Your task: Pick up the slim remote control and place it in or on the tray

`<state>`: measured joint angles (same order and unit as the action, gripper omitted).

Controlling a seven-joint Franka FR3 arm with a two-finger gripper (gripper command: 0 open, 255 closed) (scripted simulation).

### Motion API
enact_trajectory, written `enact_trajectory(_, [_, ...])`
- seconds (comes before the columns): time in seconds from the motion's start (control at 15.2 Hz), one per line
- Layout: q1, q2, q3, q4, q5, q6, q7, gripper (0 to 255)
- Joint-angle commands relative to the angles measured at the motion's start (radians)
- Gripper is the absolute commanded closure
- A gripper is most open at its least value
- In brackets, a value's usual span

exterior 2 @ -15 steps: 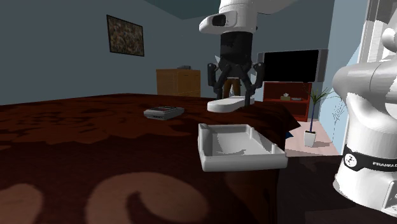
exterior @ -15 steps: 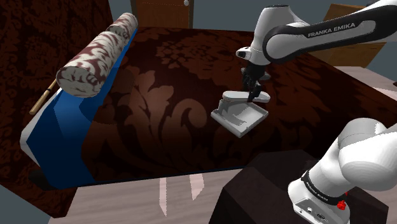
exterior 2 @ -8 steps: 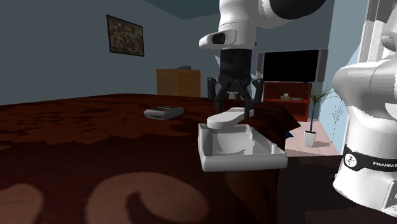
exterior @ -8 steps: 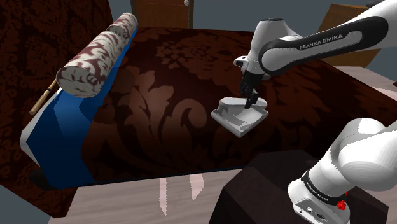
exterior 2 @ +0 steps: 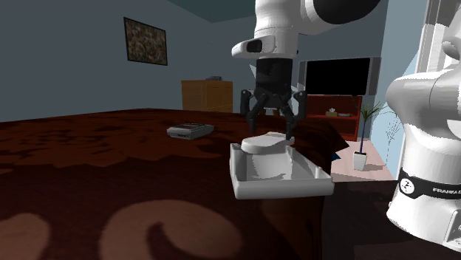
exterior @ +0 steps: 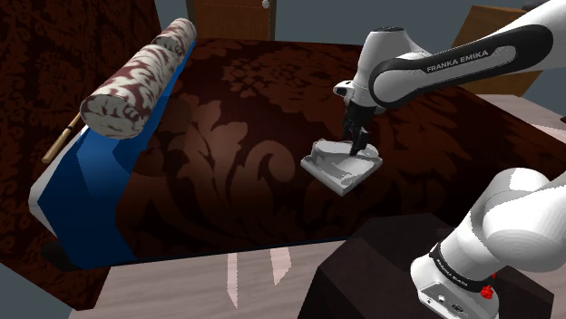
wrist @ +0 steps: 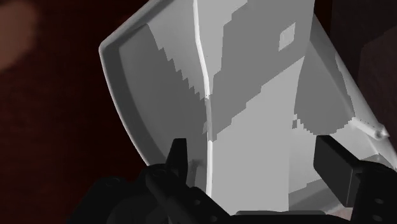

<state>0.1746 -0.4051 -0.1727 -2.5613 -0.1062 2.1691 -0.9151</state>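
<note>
Remote [exterior 2: 264, 143], pale grey and slim, lies at the far end of a white tray [exterior 2: 281, 186] on a bed [exterior 2: 111, 170] covered in dark red patterned cloth, directly below the black gripper [exterior 2: 270, 127] of a white Franka arm. The fingers [exterior 2: 290, 122] are spread wide and released, one tip on each side of the remote and just above it, with neither seen touching it. From the wrist camera, the remote [wrist: 254, 95] runs as a long flat slab out from between the two fingers [wrist: 337, 168], with a gap showing on both sides, and the tray's curved wall [wrist: 127, 89] rises beyond the finger on one flank. From the shoulder camera, the gripper [exterior: 356, 145] points straight down over the tray [exterior: 340, 181], and the remote [exterior: 328, 147] sits beside the fingertips, on the side away from the robot's stand. A second, darker grey device [exterior 2: 190, 131] rests on the cloth well beyond the fingers. A patterned bolster [exterior: 141, 77] lies along the bed's distant edge, well apart from the gripper, above a blue side panel [exterior: 86, 190].
</note>
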Motion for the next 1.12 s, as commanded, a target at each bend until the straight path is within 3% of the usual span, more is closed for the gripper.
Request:
enact_trajectory(0.0, [0.0,0.0,0.0,0.0,0.0,0.0,0.0,0])
enact_trajectory(0.26, [0.0,0.0,0.0,0.0,0.0,0.0,0.0,0])
enact_trajectory(0.53, [0.002,-0.055,0.011,0.087,0.004,-0.142,0.001,0])
enact_trajectory(1.06, [0.002,-0.055,0.011,0.087,0.004,-0.142,0.001,0])
